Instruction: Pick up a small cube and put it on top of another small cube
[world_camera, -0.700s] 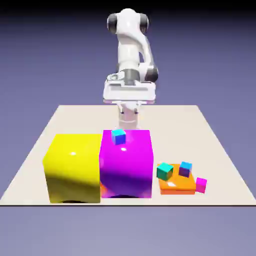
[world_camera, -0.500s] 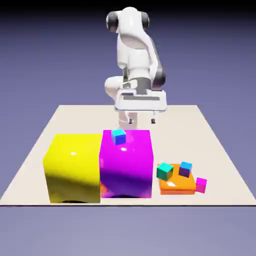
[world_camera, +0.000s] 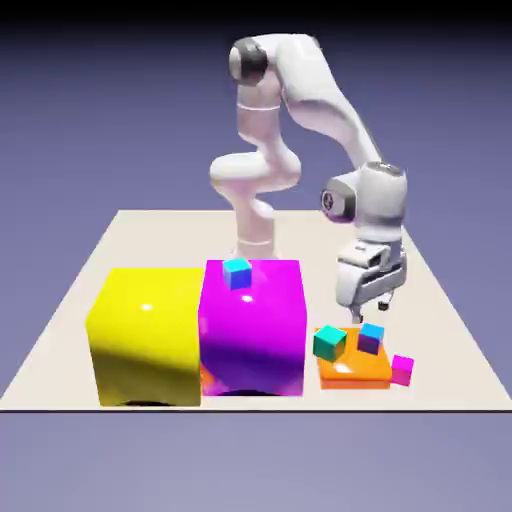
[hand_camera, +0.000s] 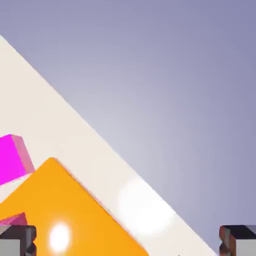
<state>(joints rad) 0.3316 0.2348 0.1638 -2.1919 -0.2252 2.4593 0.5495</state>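
Three small cubes lie low on the exterior view's right: a teal cube (world_camera: 328, 343) and a blue-topped purple cube (world_camera: 371, 338) on a flat orange slab (world_camera: 352, 372), and a magenta cube (world_camera: 402, 369) on the table beside it. Another small blue cube (world_camera: 237, 272) rests on top of the big magenta block (world_camera: 252, 328). My gripper (world_camera: 368, 312) hangs open just above the slab, close over the blue-topped cube, holding nothing. In the hand view the gripper (hand_camera: 128, 242) shows wide-apart fingertips (hand_camera: 17, 240), with the orange slab (hand_camera: 65, 210) and the magenta cube (hand_camera: 12, 157) at lower left.
A big yellow block (world_camera: 147, 335) stands against the big magenta block on the exterior view's left. The beige table (world_camera: 430, 300) ends just in front of the blocks and slab; its edge (hand_camera: 100, 150) cuts diagonally across the hand view.
The arm has swung from behind the big magenta block to the exterior view's right and come down over the orange slab. The cubes have not moved.
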